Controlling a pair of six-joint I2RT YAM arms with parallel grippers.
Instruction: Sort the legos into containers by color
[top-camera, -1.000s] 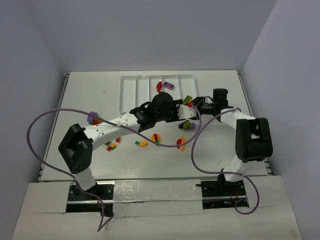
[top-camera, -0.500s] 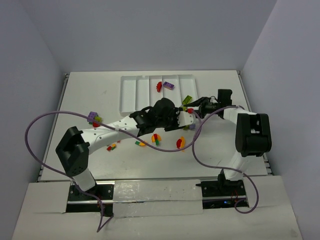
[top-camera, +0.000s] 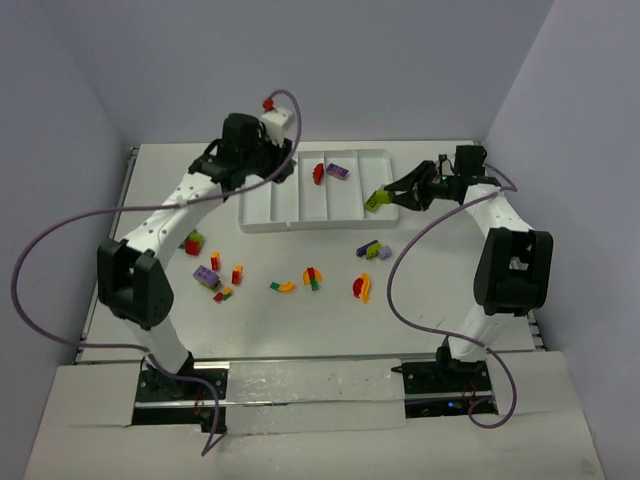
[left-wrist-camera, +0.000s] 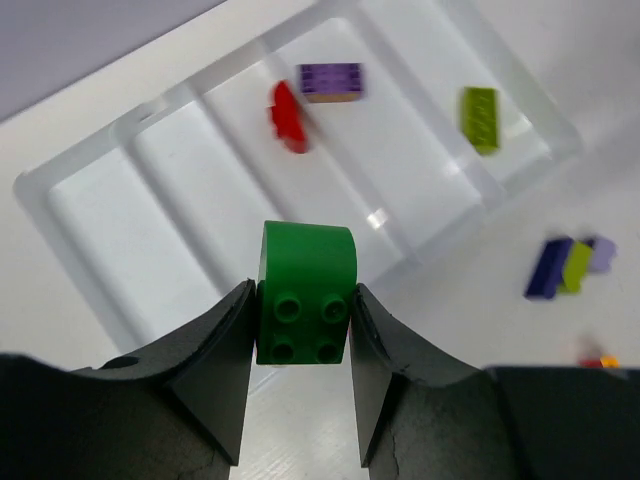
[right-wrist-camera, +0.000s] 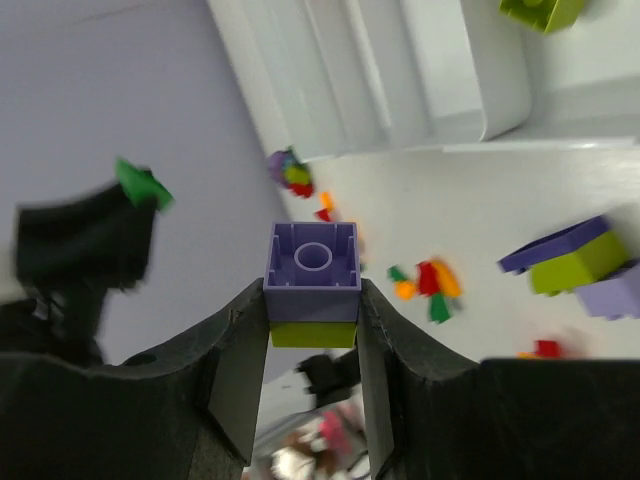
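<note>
My left gripper (left-wrist-camera: 303, 296) is shut on a dark green curved lego (left-wrist-camera: 306, 290), held above the white tray (left-wrist-camera: 95, 215), over its left containers. In the containers lie a red lego (left-wrist-camera: 288, 113), a purple lego (left-wrist-camera: 330, 80) and a lime lego (left-wrist-camera: 480, 118). My right gripper (right-wrist-camera: 312, 295) is shut on a purple lego (right-wrist-camera: 312, 258) stacked on a lime one. It hangs at the tray's right end (top-camera: 392, 192). The left gripper (top-camera: 280, 170) is over the tray's (top-camera: 262, 195) back left part.
Loose legos lie on the table in front of the tray: a purple and lime stack (top-camera: 372, 249), an orange and red pair (top-camera: 360, 287), mixed pieces (top-camera: 312, 277), and a cluster at the left (top-camera: 215, 275). Purple cables loop over both sides.
My left arm swung from the table's middle right to the tray's back left, carrying the green lego. My right gripper moved a little back and now hangs at the tray's right end.
</note>
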